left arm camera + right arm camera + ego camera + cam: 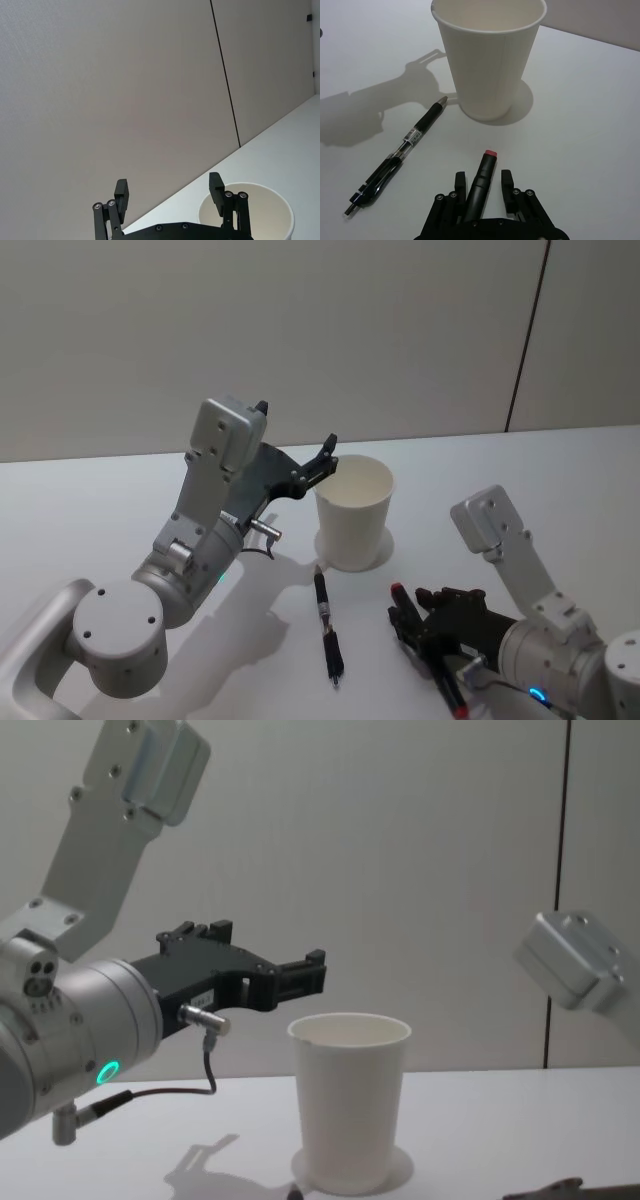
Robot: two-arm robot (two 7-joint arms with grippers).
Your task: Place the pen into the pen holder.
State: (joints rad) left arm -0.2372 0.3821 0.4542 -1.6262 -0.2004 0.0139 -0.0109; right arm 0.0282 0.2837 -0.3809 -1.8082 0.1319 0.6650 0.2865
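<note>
Hovering above the white worktop (100, 500), the left gripper (169, 182) is being held raised just left of the rim of the plain white tapered paper cup (355, 515). Its black fingers are spread apart with nothing between them. The cup is standing upright near the middle of the worktop. Just in front of its base, a clear-and-black ballpoint pen (326, 625) is lying flat, tip toward the cup. Toward the worktop's near right corner, the slim black marker-like pen with a red end cap (487, 162) is between the right gripper's closing fingers, low over the surface. Its red cap is pointing at the cup, apart from it.
</note>
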